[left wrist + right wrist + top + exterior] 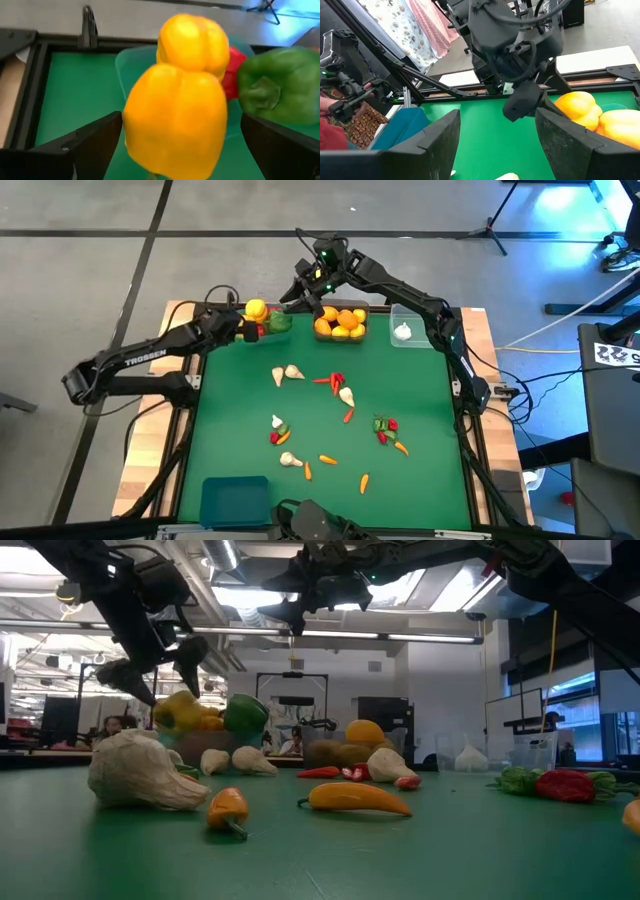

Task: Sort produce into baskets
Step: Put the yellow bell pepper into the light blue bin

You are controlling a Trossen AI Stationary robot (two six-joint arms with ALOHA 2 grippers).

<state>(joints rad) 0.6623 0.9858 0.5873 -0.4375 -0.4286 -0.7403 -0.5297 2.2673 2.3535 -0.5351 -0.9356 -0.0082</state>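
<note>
My left gripper stands open at the teal basket at the table's far left. A yellow pepper sits between its fingers with a gap on each side. Behind it in the basket are a second yellow pepper, a red one and a green one. What the front pepper rests on is hidden. My right gripper hangs open and holds nothing, above the far edge, pointing toward the left gripper.
A dark basket of oranges and a clear basket with garlic stand along the far edge. A blue basket stands near the front left. Garlic bulbs, chillies and small peppers lie scattered on the green mat.
</note>
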